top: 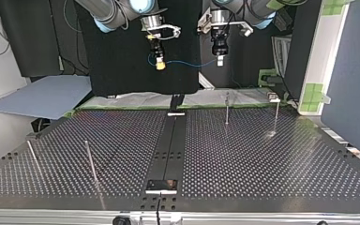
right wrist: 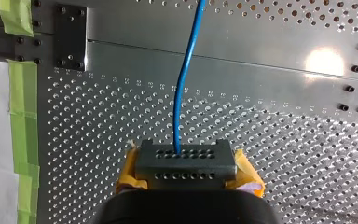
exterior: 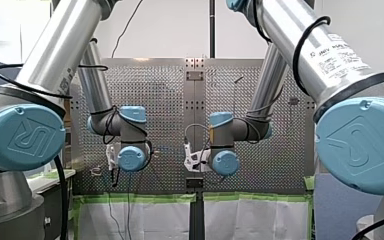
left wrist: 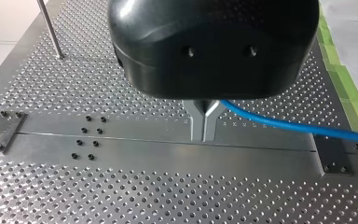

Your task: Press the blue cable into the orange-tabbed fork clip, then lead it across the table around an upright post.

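Observation:
Both grippers hang high above the perforated table (top: 243, 154), near its far edge in the top view. A thin blue cable (top: 187, 64) sags between them. My left gripper (left wrist: 205, 133), black with metal fingers, is shut, and the blue cable (left wrist: 279, 123) leaves it sideways from the finger roots. My right gripper (right wrist: 186, 161), with yellow pads, is shut on the cable's (right wrist: 182, 88) other end, which runs straight ahead of it. In the top view my right gripper (top: 159, 64) is at the left and my left gripper (top: 220, 59) at the right. I cannot make out an orange-tabbed clip.
Thin upright posts stand on the table: two at the top view's far right (top: 227, 108) (top: 276, 115), two at its near left (top: 92, 161) (top: 33, 157). A dark centre rail (top: 168, 150) divides the table. Green tape (right wrist: 21, 107) lines the table's edge. One post (left wrist: 50, 28) stands beyond my left gripper.

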Controlling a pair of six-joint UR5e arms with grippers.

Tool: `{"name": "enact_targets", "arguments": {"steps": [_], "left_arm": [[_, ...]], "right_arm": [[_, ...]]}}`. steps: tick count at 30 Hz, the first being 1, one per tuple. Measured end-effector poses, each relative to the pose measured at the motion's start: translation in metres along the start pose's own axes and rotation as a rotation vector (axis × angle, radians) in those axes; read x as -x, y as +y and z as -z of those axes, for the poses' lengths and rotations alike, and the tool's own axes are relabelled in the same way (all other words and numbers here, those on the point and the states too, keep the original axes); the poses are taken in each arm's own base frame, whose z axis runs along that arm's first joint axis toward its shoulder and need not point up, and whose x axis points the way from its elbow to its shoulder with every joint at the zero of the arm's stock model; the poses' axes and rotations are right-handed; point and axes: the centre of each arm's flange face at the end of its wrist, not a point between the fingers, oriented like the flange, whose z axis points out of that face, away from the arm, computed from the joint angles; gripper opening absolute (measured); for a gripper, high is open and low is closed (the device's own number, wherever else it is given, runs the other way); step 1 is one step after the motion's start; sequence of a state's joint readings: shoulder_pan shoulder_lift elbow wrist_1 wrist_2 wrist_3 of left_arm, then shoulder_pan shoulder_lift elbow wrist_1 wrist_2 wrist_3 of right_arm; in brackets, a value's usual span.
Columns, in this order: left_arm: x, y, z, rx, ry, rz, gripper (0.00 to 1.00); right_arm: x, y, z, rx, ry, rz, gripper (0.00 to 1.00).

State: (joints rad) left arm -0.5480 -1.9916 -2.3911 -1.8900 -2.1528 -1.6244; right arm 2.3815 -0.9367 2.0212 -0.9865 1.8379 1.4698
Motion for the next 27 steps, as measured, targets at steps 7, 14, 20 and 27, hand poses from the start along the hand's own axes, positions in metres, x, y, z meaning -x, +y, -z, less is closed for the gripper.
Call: {"name": "enact_targets", "arguments": {"steps": [7, 14, 20, 27], "left_arm": [[-0.019, 0.015, 0.006, -0.003, 0.06, -0.065, 0.0], [-0.047, 0.021, 0.013, -0.041, 0.134, -0.112, 0.0], [-0.066, 0.026, 0.02, -0.044, 0.181, -0.138, 0.0], [-0.069, 0.027, 0.021, -0.044, 0.188, -0.142, 0.0]], "right_arm": [[0.0, 0.0, 0.0, 0.0, 0.0, 0.0, 0.0], [0.0, 0.0, 0.0, 0.0, 0.0, 0.0, 0.0], [0.0, 0.0, 0.0, 0.0, 0.0, 0.0, 0.0], [0.0, 0.0, 0.0, 0.0, 0.0, 0.0, 0.0]]}}
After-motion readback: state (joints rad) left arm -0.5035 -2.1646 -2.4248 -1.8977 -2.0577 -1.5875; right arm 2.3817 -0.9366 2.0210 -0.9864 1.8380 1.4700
